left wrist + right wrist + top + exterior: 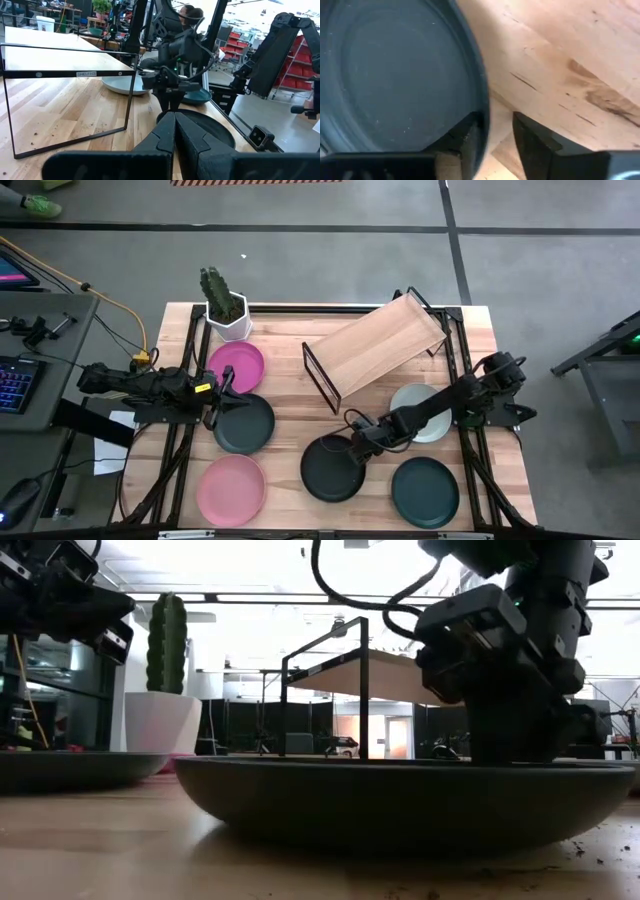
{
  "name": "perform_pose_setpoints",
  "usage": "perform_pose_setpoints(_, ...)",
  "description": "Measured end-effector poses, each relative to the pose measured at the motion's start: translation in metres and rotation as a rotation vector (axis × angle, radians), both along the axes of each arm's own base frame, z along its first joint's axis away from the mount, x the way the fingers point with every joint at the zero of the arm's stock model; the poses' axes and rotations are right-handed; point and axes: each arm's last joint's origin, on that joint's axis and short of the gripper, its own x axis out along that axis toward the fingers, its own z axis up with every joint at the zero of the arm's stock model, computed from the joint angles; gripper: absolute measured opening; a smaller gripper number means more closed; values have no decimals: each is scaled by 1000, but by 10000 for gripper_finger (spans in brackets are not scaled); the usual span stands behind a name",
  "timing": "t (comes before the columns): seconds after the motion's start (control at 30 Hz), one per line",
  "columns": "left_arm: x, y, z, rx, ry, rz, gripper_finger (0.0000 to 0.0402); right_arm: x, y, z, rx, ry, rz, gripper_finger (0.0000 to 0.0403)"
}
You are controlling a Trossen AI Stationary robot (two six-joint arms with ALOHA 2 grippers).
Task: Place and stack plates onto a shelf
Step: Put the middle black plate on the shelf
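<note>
**A:** High view first. Your right gripper sits low centre of the frame, at the upper rim of the dark plate. You look to be at the pick-up step. The shelf stands empty, upper centre, angled on the counter.

**B:** And your left gripper waits mid-left, at the edge of another dark plate, between the magenta plate and the pink plate.

**A:** Low view: the dark plate fills the foreground, flat on the counter, your right arm standing over its far rim.

**B:** Left wrist view: your left fingers are pressed together, holding nothing.

**A:** Right wrist view: your right fingers are slightly parted, straddling the plate's rim, one inside, one outside. I'd say not pinched yet.

**B:** Next, to my eye: close on that rim, lift level, carry up-frame to the shelf.
</note>
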Motion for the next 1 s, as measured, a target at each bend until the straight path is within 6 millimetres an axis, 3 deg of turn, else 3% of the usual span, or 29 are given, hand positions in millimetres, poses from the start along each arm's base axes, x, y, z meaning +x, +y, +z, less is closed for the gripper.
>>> perform_pose_setpoints(0.17,0,0,0,0,0,0,0,1,1,2,11,-18,51,16)
perform_pose_setpoints(0.27,0,0,0,0,0,0,0,0,-3,17,55,-58,141,10)
perform_pose_setpoints(0.43,0,0,0,0,0,0,0,-10,-13,69,100,-272,365,3)
perform_pose_setpoints(0.57,0,0,0,0,0,0,0,-26,-30,117,110,-465,412,1)
perform_pose_setpoints(0.67,0,0,0,0,0,-1,0,-43,-54,153,66,-607,322,1)
perform_pose_setpoints(0.8,0,0,0,0,0,0,0,-74,-97,191,-118,-741,34,0)
perform_pose_setpoints(0.9,0,0,0,0,0,0,0,-106,-128,204,-297,-728,-255,0)
perform_pose_setpoints(1.0,0,0,0,0,0,0,0,-138,-151,203,-470,-596,-544,0)
